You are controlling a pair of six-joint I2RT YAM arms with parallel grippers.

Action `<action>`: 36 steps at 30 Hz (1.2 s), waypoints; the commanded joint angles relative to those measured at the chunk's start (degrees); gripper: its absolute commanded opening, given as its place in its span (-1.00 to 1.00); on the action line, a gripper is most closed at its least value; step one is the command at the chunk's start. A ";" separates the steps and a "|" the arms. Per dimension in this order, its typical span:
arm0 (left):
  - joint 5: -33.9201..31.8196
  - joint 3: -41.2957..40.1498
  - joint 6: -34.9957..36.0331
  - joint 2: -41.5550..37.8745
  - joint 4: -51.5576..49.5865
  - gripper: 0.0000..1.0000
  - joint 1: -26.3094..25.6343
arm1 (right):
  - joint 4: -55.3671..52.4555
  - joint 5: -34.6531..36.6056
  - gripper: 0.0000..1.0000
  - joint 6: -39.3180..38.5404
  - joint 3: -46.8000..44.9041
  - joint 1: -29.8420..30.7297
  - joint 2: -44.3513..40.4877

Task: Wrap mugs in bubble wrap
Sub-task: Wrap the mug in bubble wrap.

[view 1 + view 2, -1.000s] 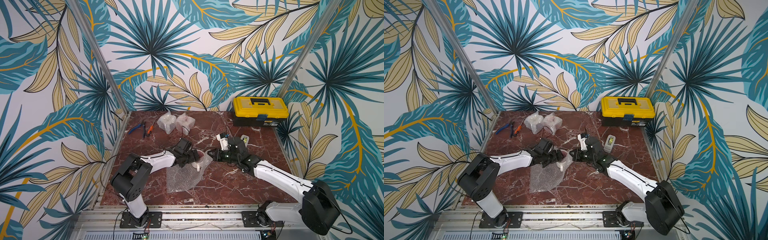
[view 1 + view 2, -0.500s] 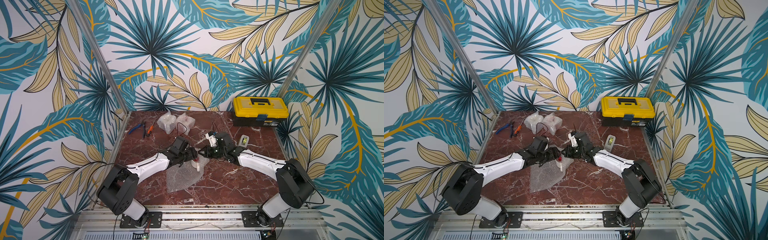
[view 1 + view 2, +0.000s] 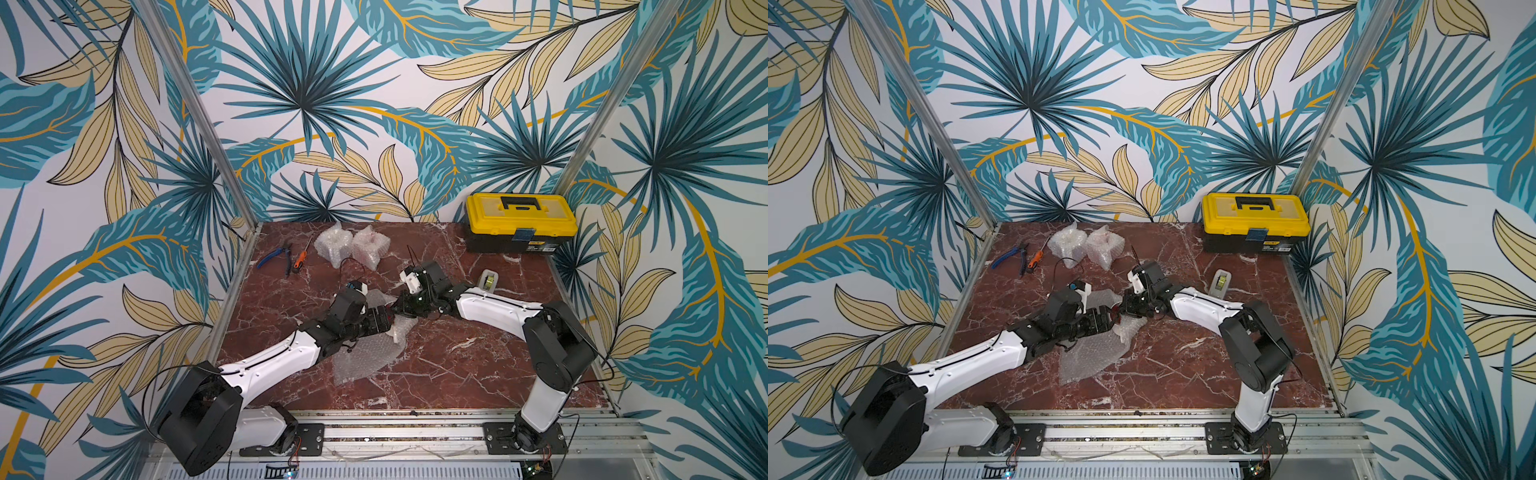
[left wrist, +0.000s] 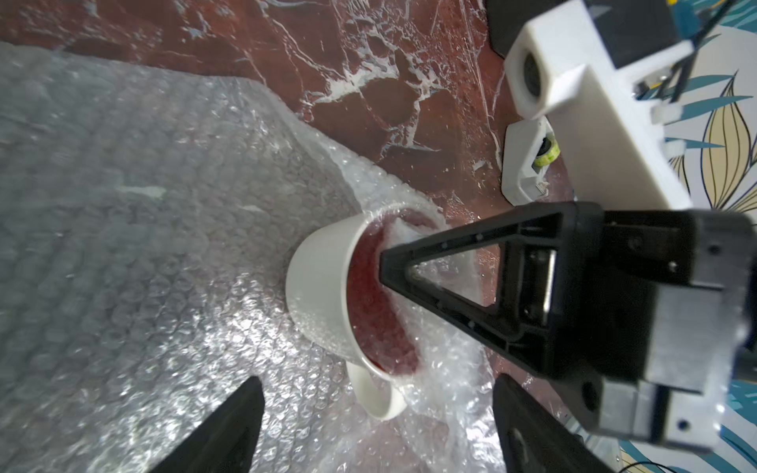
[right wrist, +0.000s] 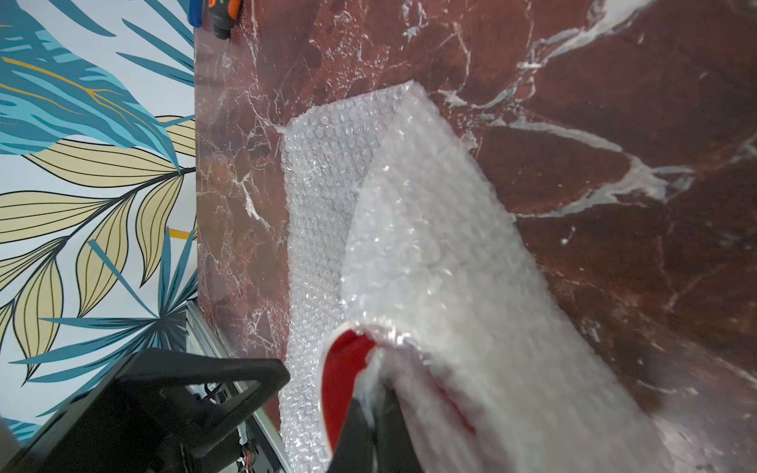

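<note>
A white mug with a red inside lies on its side on a sheet of bubble wrap in the middle of the table. One flap of the bubble wrap is drawn over the mug's wall and into its red mouth. My right gripper is shut on that flap, its tip inside the mouth. My left gripper stands open astride the mug's handle, touching nothing. In both top views the two grippers meet over the wrap, hiding most of the mug.
Two bundles of bubble wrap stand at the back. Blue pliers and an orange screwdriver lie back left. A yellow toolbox sits back right, with a grey spirit level in front of it.
My right gripper has moved left to the mug's mouth, carrying the wrap's flap with it. The left arm has stretched out, keeping its gripper by the mug.
</note>
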 commanded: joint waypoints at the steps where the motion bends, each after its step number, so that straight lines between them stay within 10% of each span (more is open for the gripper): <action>1: 3.06 -1.74 1.91 0.87 4.69 0.78 -0.70 | -2.37 -0.43 -1.00 -0.12 0.75 0.45 0.90; 19: -1.42 -2.04 -0.24 7.99 4.69 0.76 -1.18 | -3.76 -2.40 -0.99 -0.34 3.78 0.50 1.04; 36: -4.01 -3.19 -2.13 7.15 3.81 0.59 -1.01 | -19.79 19.28 -0.14 -13.07 1.60 0.44 -10.64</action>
